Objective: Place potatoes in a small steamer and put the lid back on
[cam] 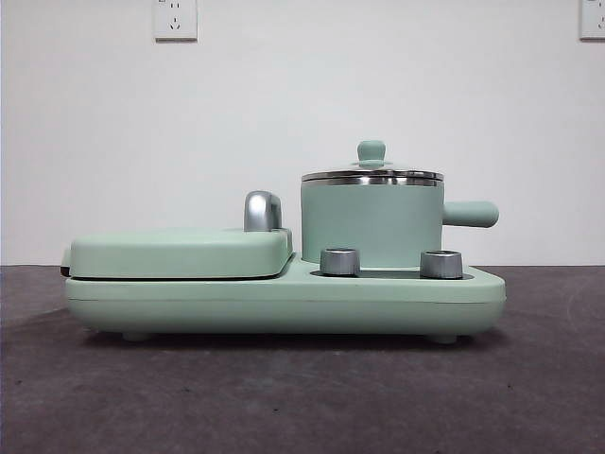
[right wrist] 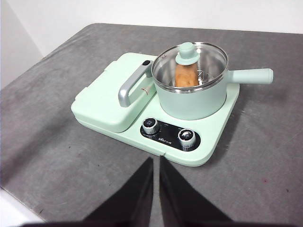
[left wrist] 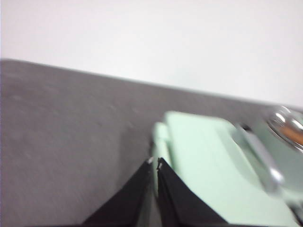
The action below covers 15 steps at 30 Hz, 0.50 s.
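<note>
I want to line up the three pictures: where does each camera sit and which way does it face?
Front: low, at table height, looking level at the small steamer; no arm shows.
Left wrist: close beside the griddle cover, blurred; own shut jaws.
Right wrist: high, looking down on the lid and potato; own shut jaws.
All share the appliance.

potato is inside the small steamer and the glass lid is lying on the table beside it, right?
Not quite. The potato is inside the small steamer, but the lid is not on the table: the right wrist view shows it seated on the steamer's rim.
</note>
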### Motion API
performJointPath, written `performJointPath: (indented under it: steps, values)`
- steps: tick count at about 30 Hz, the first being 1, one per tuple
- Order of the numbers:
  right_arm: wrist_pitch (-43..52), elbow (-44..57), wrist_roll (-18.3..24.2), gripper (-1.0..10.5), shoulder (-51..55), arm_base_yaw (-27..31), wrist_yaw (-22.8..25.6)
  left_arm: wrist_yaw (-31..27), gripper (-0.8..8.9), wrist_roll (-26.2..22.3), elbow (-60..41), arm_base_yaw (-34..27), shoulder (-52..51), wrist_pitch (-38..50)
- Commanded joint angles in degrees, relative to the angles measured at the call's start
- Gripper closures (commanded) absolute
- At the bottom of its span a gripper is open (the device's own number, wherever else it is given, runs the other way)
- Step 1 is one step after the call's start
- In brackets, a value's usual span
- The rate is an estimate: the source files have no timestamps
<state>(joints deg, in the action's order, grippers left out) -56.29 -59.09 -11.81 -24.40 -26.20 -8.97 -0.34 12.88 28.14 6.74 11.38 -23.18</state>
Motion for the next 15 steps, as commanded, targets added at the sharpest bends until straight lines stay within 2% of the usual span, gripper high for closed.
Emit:
performJointPath:
  steps: [1,4,9,15]
  values:
    - [0.6,-0.5,0.3,9.3,-0.2,-0.2,0.0,-0.1,7.94,-0.8,-9.0,-2.9,-4.1,8.4]
    - [0.6,-0.5,0.2,9.3,-0.2,-0.2,0.0,-0.1,7.94,-0.8,-17.4,-4.1,-7.5,13.7]
    - [0.6,-0.5,0.3,9.3,-0.2,-0.2,0.0,-0.1,7.94,-2.4,-24.6,-4.2,-10.1,13.8]
    - [0.6,-0.5,0.3,9.3,-0.2,-0.2,0.0,-0.1,7.94,-10.4,-27.4,-4.2,-11.2,12.5]
